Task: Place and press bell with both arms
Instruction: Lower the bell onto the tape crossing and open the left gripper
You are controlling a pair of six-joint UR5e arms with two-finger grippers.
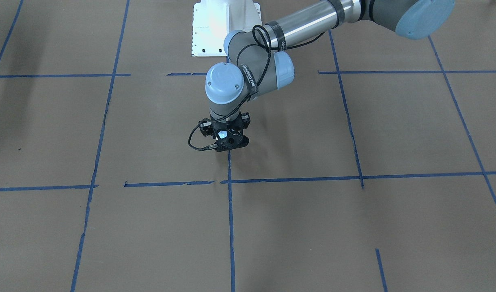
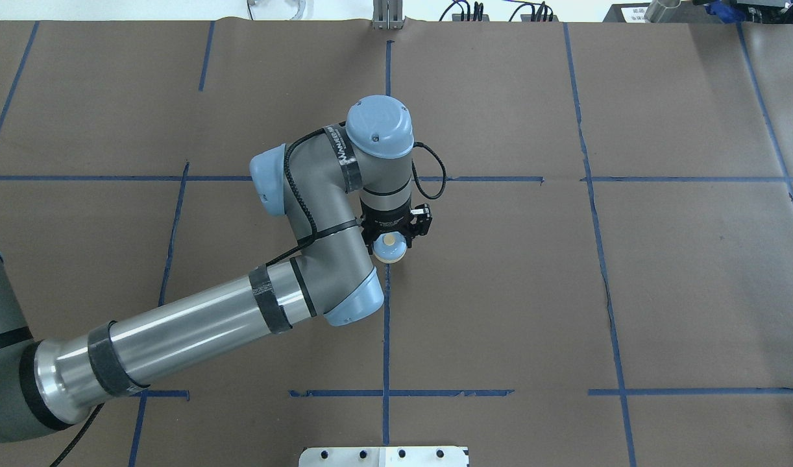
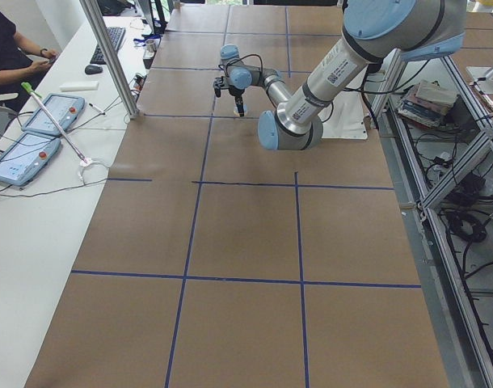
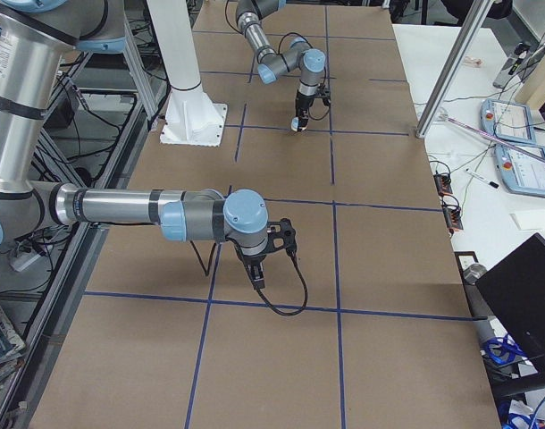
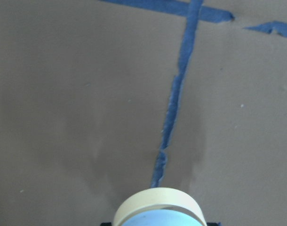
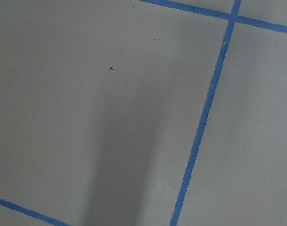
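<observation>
Light-blue bell (image 2: 390,250) with cream button and base; brown table (image 2: 695,292) gridded with blue tape (image 2: 385,337)

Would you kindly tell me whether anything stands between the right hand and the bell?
Nothing visible lies on the table between the right hand and the bell. The left hand, though, grips the bell from above and sits over its button, so a press would probably meet that hand first.

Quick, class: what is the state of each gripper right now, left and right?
Left gripper: closed, holding the bell.
Right gripper: holding nothing; it shows only in the side view, so whether it is open or closed cannot be told.
</observation>
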